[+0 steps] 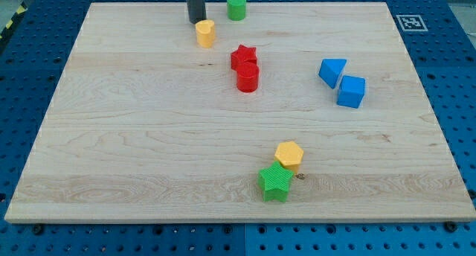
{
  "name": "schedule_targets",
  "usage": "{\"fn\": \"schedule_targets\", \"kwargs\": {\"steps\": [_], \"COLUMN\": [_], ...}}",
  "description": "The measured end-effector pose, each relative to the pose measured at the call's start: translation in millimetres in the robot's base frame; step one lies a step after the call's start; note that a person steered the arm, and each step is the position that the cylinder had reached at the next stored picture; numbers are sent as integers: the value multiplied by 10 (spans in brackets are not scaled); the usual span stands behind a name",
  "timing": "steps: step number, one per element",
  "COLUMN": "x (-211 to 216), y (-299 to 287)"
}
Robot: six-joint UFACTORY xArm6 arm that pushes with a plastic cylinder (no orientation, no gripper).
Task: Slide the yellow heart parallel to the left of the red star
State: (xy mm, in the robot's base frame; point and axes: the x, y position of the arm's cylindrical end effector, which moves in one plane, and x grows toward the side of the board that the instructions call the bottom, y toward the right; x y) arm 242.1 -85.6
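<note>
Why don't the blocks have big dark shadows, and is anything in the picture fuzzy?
In the camera view, the light is soft and even, so the red star and yellow heart cast only faint, short shadows on the wooden board; no strong glare shows; the blocks look sharp; my tip, just behind the yellow heart, is clear too, though the rod is cut off at the view's top.

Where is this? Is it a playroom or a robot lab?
Probably a robot lab. A wooden board sits on a blue table full of holes. My tip stands just behind the yellow heart, and a black-and-white tag marks the board's corner.
</note>
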Motion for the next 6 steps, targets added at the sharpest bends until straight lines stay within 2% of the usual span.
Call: {"fn": "schedule_targets", "kwargs": {"steps": [2,3,6], "x": [-28,51,555], "y": [315,229,217]}}
